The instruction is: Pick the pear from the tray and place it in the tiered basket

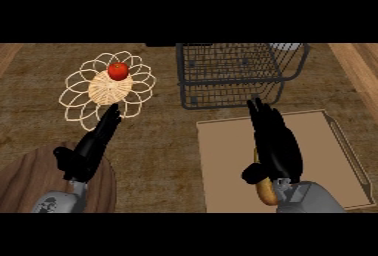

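The pear (264,194), yellow-brown, lies on the tan tray (325,150) near its front left; only its lower end shows, beside my right wrist. My right hand (275,146) hovers over the tray above the pear, fingers straight and pointing toward the black wire tiered basket (235,75), thumb out to the left. Whether the palm touches the pear I cannot tell. The basket stands just beyond the tray's far edge. My left hand (90,145) is open at the left, fingers straight, pointing up toward a wicker mat.
A flower-shaped wicker mat (83,95) at the far left carries a red apple (117,70). A round dark wooden board (26,180) lies under my left forearm at the lower left. A white object (286,46) shows behind the basket.
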Tool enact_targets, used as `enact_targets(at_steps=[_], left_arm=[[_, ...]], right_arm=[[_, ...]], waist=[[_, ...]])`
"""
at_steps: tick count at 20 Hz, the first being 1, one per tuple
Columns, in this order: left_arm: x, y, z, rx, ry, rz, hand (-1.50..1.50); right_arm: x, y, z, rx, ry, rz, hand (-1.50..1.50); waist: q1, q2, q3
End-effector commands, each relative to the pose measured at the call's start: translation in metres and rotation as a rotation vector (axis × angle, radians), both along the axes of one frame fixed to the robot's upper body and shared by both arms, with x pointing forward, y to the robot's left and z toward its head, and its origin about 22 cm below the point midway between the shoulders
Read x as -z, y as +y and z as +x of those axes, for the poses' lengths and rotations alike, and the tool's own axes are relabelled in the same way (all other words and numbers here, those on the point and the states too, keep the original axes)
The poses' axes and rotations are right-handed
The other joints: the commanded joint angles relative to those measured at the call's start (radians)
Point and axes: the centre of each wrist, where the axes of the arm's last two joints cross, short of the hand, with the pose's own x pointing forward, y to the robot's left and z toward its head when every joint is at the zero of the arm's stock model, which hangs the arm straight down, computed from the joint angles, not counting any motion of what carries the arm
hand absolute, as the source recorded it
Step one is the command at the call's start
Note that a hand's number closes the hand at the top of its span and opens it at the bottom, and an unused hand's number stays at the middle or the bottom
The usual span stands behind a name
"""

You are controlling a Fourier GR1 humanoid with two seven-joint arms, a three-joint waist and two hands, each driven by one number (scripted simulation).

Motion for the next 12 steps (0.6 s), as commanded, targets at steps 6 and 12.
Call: enact_targets(at_steps=[6, 12], left_arm=[[0.004, -0.011, 0.006, -0.003, 0.001, -0.004, 0.0], [0.002, -0.013, -0.001, 0.026, 0.007, -0.007, 0.0]], right_arm=[[-0.057, 0.062, -0.048, 0.061, 0.231, -0.265, -1.5], [-0.066, 0.075, -0.053, 0.15, 0.224, -0.303, -1.5]], waist=[[0.002, 0.013, 0.006], [0.021, 0.013, 0.007]])
